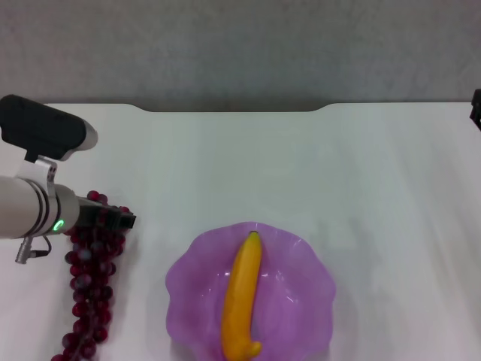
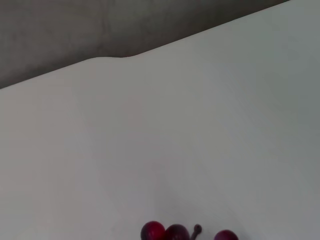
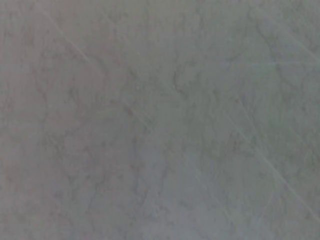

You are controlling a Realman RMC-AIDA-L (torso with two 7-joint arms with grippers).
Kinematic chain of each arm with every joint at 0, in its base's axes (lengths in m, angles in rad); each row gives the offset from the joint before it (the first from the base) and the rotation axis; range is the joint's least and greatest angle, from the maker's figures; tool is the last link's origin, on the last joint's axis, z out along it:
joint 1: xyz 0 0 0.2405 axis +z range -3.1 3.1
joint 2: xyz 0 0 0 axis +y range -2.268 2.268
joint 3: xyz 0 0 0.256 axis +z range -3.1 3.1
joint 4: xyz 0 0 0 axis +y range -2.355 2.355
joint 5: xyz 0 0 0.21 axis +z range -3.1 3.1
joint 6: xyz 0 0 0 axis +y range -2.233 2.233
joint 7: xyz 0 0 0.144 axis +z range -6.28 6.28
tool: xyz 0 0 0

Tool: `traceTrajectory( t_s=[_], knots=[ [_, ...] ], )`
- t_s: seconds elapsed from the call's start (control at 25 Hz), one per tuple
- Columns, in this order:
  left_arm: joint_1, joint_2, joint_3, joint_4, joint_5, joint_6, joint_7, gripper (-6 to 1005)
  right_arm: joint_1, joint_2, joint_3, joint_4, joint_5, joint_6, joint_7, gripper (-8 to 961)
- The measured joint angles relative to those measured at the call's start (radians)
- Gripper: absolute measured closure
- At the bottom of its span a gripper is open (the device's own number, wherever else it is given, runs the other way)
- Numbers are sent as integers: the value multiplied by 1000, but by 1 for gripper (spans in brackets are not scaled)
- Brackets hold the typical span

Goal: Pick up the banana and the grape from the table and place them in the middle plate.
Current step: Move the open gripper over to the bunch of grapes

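On the white counter [image 1: 361,180], near its front edge and about mid-width, sits the purple plate [image 1: 297,301] with its wavy rim. Lying in the plate is the banana [image 1: 242,297], set lengthwise from near to far, its dark-green tip pointing toward the far side and its curved stem end at the near rim. Well to the left of the plate, apart from it, the bunch of dark-red grapes [image 1: 90,293] stretches along the counter from the near edge toward the far side.

Left tool [image 1: 113,219]: reaches in from the left edge of the head view, over the far end of the grape bunch. A green light shows on the silver wrist, and a black housing sits above the arm. Whether the tool is open, closed or gripping the grapes cannot be told, since its fingers are hidden behind the arm's black end.

Left wrist view: bare counter [image 2: 175,140], its far edge with the shallow notch, and a few grapes [image 2: 175,233] with a short stem at the picture's lower border.

Right tool: out of view; a dark part of the right arm [image 1: 476,109] shows at the right border of the head view. The right wrist view shows a grey mottled surface [image 3: 160,120] alone.
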Motion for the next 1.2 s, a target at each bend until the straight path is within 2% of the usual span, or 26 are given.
traceTrajectory(
  t_s=[0.44, 0.64, 0.88, 1.2],
  knots=[
    [-21, 0, -10, 52, -7, 8, -7, 150, 1, -1, 2, 2, 2, 2, 1, 377],
    [-36, 1, -27, 86, -8, 9, -9, 373, 2, -1, 0, 1, 2, 2, 1, 377],
    [-35, 1, -36, 88, -8, 8, -10, 550, 1, -1, -2, -1, 2, 2, 2, 377],
    [-14, 1, -34, 47, -6, 15, -8, 613, 3, -2, -4, 2, 2, 3, 2, 377]
  ],
)
